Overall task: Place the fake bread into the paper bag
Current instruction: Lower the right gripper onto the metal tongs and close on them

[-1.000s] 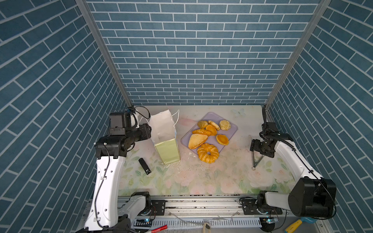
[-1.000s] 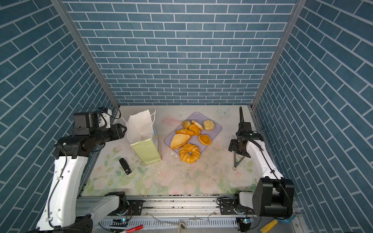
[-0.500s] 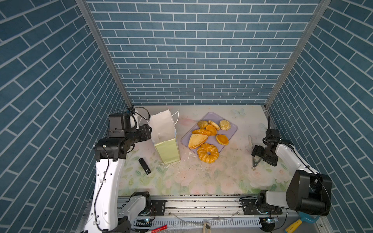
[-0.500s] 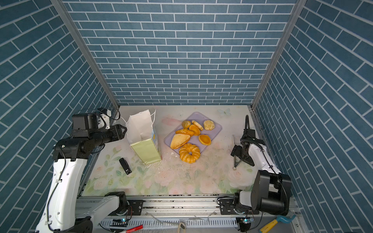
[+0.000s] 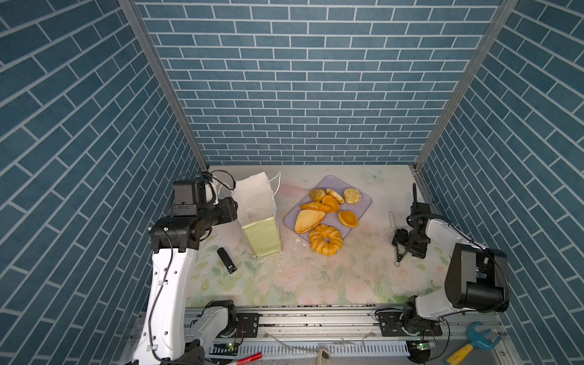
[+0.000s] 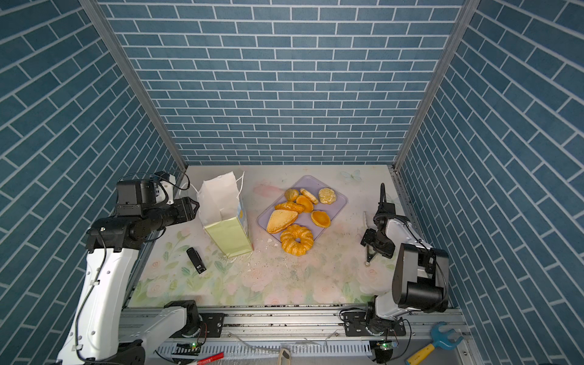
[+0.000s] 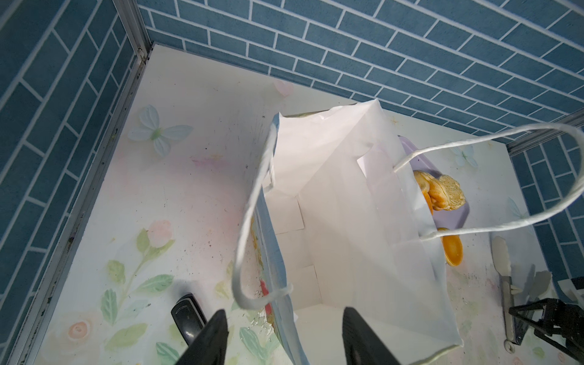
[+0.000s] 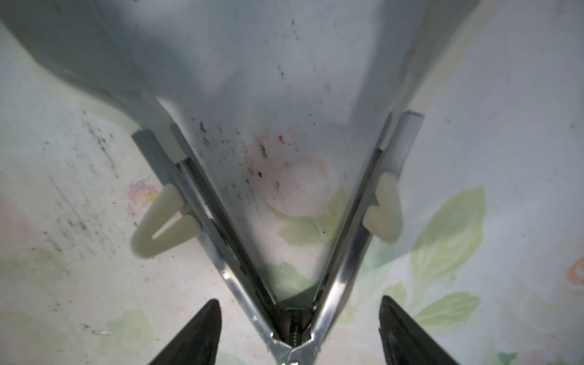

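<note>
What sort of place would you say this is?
Probably a staged robot test cell: blue brick-print panels enclose a floral tabletop, the left arm and right arm mount on a metal rail, and the fake bread sits on a tray.

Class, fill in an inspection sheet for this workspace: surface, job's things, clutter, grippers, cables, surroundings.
Surface: floral table, crumb-speckled.
Job's things: fake bread on and beside lavender tray; paper bag upright, looks empty.
Clutter: black device; tongs.
Grippers: left gripper open astride the bag's rim; right gripper open astride the tongs.
Cables: black cable along left arm.
Surroundings: blue brick walls; toy wrench past the rail.
</note>
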`<state>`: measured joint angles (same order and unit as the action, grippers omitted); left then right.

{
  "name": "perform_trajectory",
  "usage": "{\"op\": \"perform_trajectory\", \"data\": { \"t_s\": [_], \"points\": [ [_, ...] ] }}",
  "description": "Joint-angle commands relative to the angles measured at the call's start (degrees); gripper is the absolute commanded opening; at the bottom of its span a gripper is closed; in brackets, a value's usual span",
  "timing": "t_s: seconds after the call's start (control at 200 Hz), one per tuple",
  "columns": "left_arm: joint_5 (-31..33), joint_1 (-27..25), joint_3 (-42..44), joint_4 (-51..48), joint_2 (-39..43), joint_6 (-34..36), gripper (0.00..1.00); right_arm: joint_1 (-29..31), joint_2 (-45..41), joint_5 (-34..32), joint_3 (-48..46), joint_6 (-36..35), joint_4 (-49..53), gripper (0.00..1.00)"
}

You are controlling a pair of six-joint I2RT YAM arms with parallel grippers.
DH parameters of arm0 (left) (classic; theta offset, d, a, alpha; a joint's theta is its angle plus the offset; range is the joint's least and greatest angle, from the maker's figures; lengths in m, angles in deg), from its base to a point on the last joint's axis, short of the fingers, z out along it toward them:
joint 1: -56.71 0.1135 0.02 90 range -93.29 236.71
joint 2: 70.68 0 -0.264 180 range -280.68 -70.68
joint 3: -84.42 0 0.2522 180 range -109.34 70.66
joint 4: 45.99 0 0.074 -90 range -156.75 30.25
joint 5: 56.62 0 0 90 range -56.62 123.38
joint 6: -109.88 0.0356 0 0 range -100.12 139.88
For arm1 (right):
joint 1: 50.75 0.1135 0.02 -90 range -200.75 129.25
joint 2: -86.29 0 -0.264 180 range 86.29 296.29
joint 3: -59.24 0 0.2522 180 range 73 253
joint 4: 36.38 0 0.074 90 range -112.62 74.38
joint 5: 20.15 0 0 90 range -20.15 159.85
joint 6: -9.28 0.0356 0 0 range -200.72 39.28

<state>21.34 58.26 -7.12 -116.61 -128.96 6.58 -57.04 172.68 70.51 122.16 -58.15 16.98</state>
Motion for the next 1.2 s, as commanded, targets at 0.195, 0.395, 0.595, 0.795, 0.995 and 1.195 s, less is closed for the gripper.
{"op": "perform_trajectory", "data": {
  "t_s": [0.195, 0.395, 0.595, 0.795, 0.995, 1.195],
  "points": [
    [1.0, 0.1, -1.0, -0.7, 0.6, -0.2, 0.60, 1.5, 3.6, 1.7, 3.0, -3.2, 0.0, 0.54],
    [1.8, 0.2, -3.2, -2.8, -0.4, 1.8, 0.61, 8.6, 4.4, 1.4, 4.2, -5.7, 0.3, 0.45],
    [0.7, 0.1, -3.2, -2.6, -0.8, 1.7, 0.61, 12.2, 4.7, 1.8, 4.2, -5.4, 0.1, 0.42],
    [-0.5, 0.1, -2.1, -1.1, -0.6, 0.1, 0.61, 12.8, 3.6, 1.9, 3.7, -5.2, 0.1, 0.43],
    [-0.4, 0.2, -2.1, -1.3, 0.2, 0.2, 0.60, 12.7, 2.2, 1.1, 2.9, -3.4, -0.7, 0.54],
    [-0.4, 0.1, -1.8, -1.5, 1.1, 0.3, 0.61, 12.7, 1.7, 0.0, 2.3, -2.4, -0.9, 0.58]
  ]
}}
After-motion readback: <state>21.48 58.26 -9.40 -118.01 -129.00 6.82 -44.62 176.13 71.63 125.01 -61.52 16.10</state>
